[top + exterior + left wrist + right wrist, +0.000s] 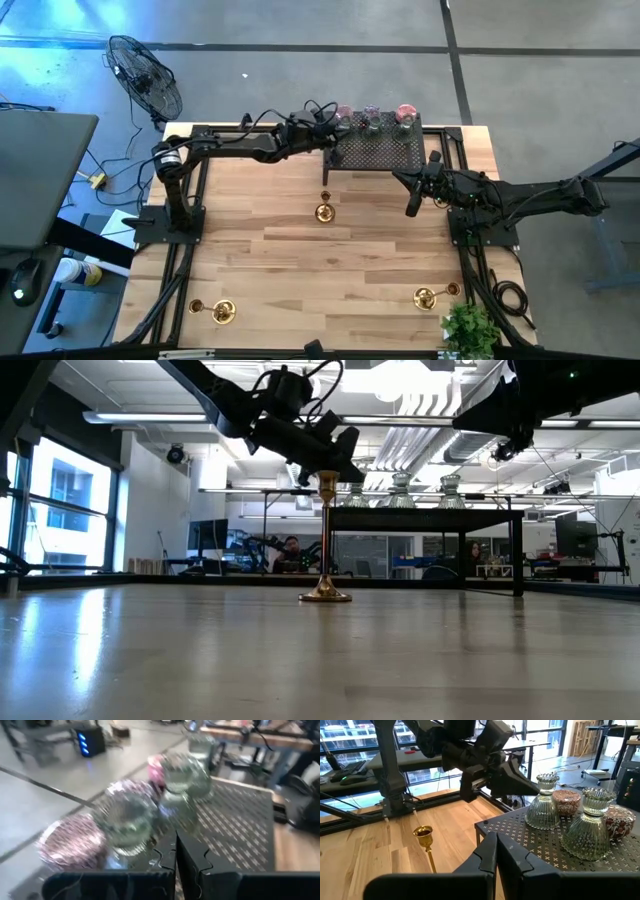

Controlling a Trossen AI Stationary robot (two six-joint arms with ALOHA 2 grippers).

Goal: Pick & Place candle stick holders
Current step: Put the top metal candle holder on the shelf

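Brass holder (323, 211) mid-table — rack (385, 152) at far edge

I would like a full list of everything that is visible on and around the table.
Brass candle holders: three, gold; one mid-table, one near left corner, one near right by plant.
Glass cup holders: several, clear and pink-purple, on rack.
Black perforated metal rack: one, far edge.
Green leafy plant: one, near right corner.
Wooden table: one, light.
Black fan: one, floor, left.
Left gripper: shut, at rack's left end.
Right gripper: shut, before rack.
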